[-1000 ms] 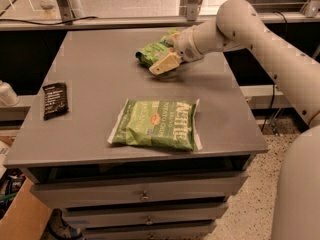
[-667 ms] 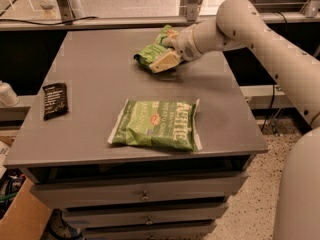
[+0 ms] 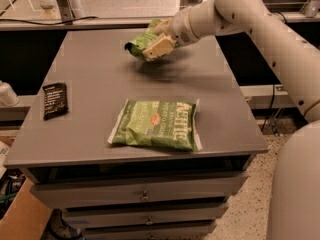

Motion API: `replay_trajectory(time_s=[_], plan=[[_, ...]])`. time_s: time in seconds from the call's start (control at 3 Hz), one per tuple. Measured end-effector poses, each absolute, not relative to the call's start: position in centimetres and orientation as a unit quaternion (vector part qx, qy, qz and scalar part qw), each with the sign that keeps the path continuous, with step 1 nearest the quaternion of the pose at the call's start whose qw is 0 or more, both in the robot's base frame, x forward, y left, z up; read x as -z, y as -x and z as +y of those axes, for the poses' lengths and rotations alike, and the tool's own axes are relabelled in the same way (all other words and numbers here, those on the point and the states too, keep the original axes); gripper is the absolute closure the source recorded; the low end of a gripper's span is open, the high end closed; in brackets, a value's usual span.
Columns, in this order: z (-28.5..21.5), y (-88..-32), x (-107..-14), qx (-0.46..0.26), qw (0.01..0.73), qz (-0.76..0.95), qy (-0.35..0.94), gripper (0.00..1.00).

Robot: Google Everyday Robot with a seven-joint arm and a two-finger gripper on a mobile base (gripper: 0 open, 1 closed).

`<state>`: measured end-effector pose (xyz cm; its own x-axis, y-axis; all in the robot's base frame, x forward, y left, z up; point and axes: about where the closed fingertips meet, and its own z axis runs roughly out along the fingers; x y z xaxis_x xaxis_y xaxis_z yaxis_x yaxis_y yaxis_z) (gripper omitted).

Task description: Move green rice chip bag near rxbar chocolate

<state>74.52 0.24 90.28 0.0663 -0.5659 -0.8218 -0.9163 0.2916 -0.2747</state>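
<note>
My gripper (image 3: 158,40) is shut on the green rice chip bag (image 3: 140,43), a small puffy bright-green bag. It holds the bag lifted above the far middle of the grey table (image 3: 100,79), and the bag's shadow falls on the surface below. The cream fingers (image 3: 159,47) clamp the bag's right end. The rxbar chocolate (image 3: 54,99), a small flat black wrapper with white text, lies near the table's left edge, well to the left of and nearer than the held bag.
A larger flat darker-green chip bag (image 3: 154,125) with white lettering lies at the front middle of the table. The table is a drawer cabinet (image 3: 145,196). A rail and dark gap run behind the table. My white arm (image 3: 270,29) reaches in from the right.
The gripper has lifted the green rice chip bag off the table and carried it a little left. The black bar and the large bag have not moved.
</note>
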Motion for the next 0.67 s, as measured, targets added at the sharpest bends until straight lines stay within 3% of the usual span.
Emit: replay_trajectory(time_s=[0.67], plan=[[8.7,-72.9,-94.6,-0.245,0.477,0.515,0.669,1.00]])
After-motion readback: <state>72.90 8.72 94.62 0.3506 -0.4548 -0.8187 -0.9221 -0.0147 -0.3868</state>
